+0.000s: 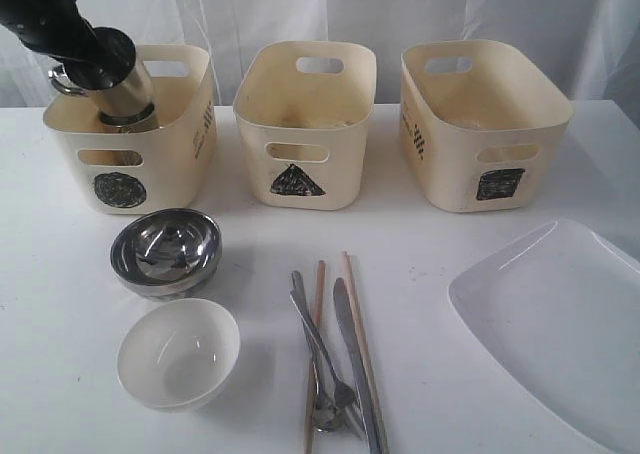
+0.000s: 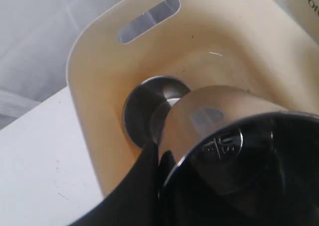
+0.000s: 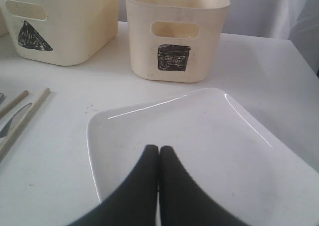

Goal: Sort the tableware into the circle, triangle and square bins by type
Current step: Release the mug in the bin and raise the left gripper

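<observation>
Near right corner of the desk: the right gripper (image 3: 158, 151), visible only from its wrist camera, hangs shut and empty over the white plate (image 3: 209, 131). Far left, the left gripper (image 1: 108, 66) clamps a steel mug (image 1: 128, 99) partly inside the circle bin (image 1: 170, 169); its wrist view reveals a second mug (image 2: 144, 106) beneath

Circle bin (image 1: 125, 164) mouth was mostly blocked: left gripper (image 1: 105, 62) and its steel mug (image 1: 128, 96) hung in it, second mug (image 2: 149, 106) sat on the floor below. Triangle bin (image 1: 303, 124) and square bin (image 1: 483, 124) stood open from above, narrow gaps between bins. Nested steel bowls (image 1: 165, 249) and white bowl (image 1: 178, 352) crowded front left; cutlery (image 1: 327, 406) and chopsticks (image 1: 357, 314) lay bunched mid-front; plate (image 1: 560, 324) filled front right.
</observation>
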